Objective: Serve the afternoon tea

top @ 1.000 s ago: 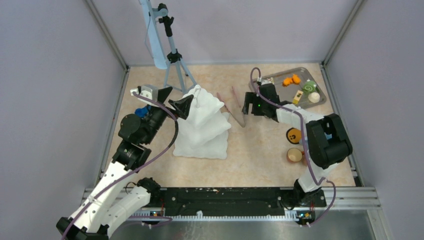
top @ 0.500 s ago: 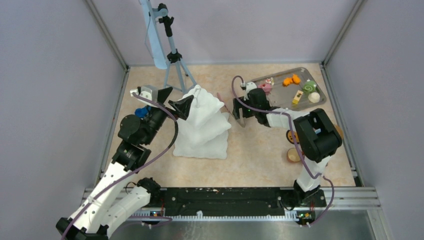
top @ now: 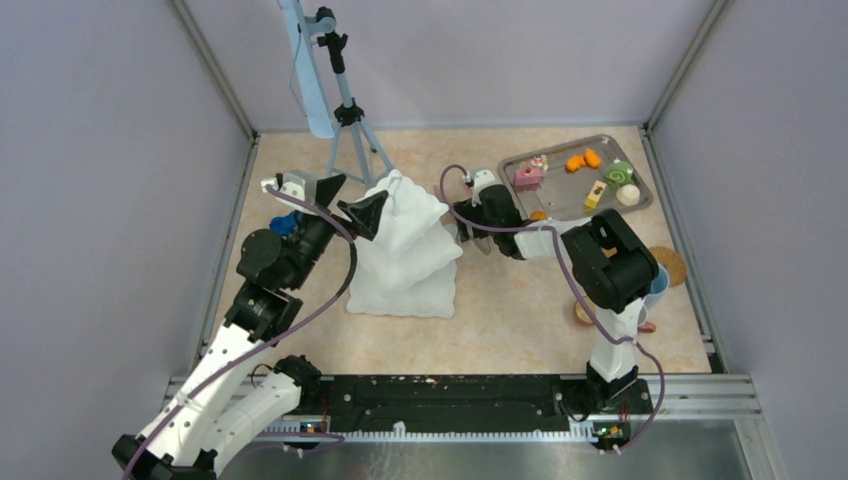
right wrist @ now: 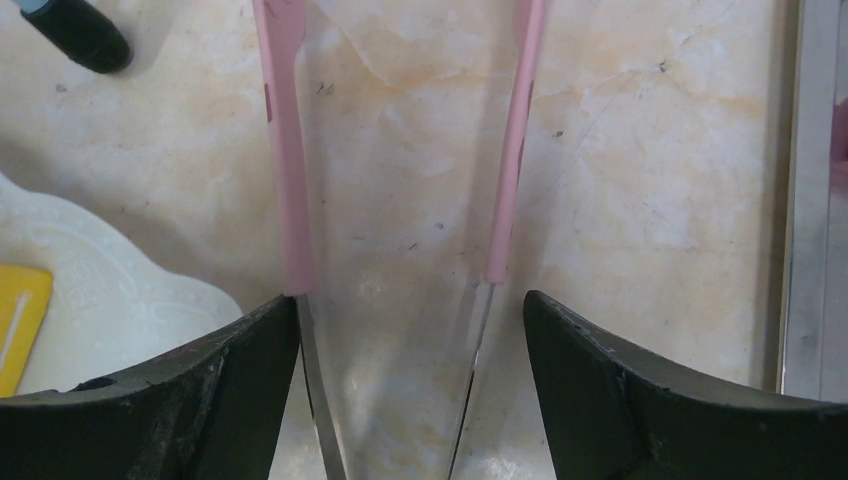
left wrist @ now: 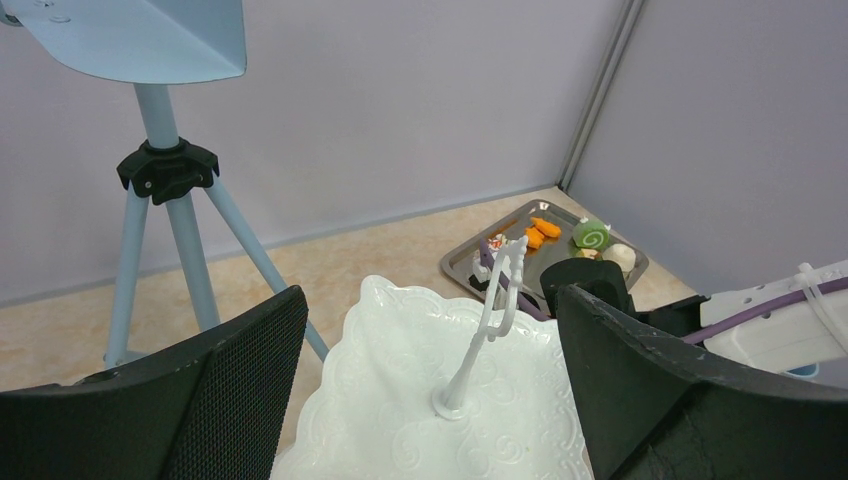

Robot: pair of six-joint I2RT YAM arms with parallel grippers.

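Note:
The toy pastries lie on a metal tray (top: 560, 205) at the back right: a pink one (top: 528, 178), orange ones (top: 582, 160), a green roll (top: 620, 172), a yellow cake slice (top: 596, 193) and a cream one (top: 628, 195). An orange-brown mug (top: 583, 313) shows partly behind the right arm. My right gripper (top: 466, 215) is open and low over the pink tongs (right wrist: 290, 150), with its jaws outside the two tong arms (right wrist: 410, 385). My left gripper (top: 355, 203) is open and empty above the white tiered stand (top: 410, 260), as the left wrist view (left wrist: 430, 300) shows.
A blue tripod (top: 345, 110) stands at the back, left of the stand. A blue toy car (top: 283, 222) lies under the left arm. A brown coaster (top: 668, 265) is at the right. The stand's thin handle (left wrist: 495, 310) rises between the left fingers. The tray's edge (right wrist: 810, 200) lies right of the tongs.
My right arm swung left from the tray's edge to over the pink tongs. The pink pastry on the tray came into view. The left arm has not moved.

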